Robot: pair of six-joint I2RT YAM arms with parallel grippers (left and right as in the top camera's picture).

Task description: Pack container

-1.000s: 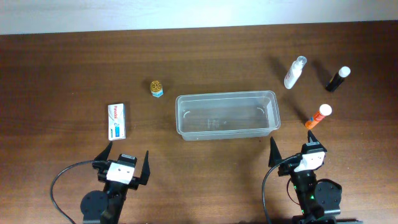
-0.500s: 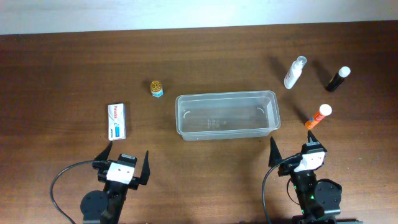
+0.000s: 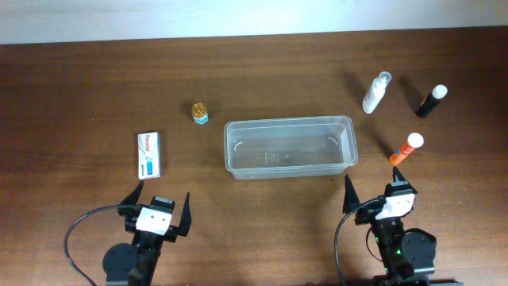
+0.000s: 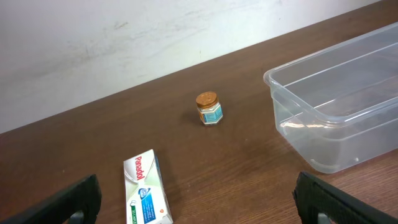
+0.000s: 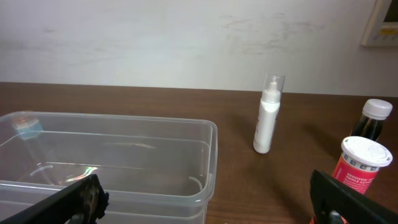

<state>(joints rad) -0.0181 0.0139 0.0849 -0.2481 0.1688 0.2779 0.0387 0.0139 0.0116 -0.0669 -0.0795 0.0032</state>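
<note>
**Empty tub at centre, loose items on both flanks, both arms waiting open**

In the overhead view the container (image 3: 288, 148) sits at the middle of the frame, its long axis running left to right. Nothing shows inside it through the clear plastic.

Both arms are at the bottom edge. The left gripper (image 3: 163, 195) is at lower left and the right gripper (image 3: 374, 178) at lower right. Each has its fingers spread wide with nothing between them.

The container's short ends face the two flanks, so each arm has its own side to feed.

- **Left side:** the box (image 3: 149, 154) lies just above the left gripper in the picture, its long axis running up and down the frame. The small jar (image 3: 200, 112) stands farther up, near the container's upper left corner.
- **Right side:** the orange tube (image 3: 406, 148) is close above the right gripper, just beside the container's right end. The spray bottle (image 3: 376, 92) and the black bottle (image 3: 432, 101) stand at upper right, well apart from either arm.

The nearest pairings look like the right arm to the orange tube and the left arm to the box. The tube seems to stand upright, but the right wrist view catches only its top at the frame's lower right, so that is uncertain.
</note>
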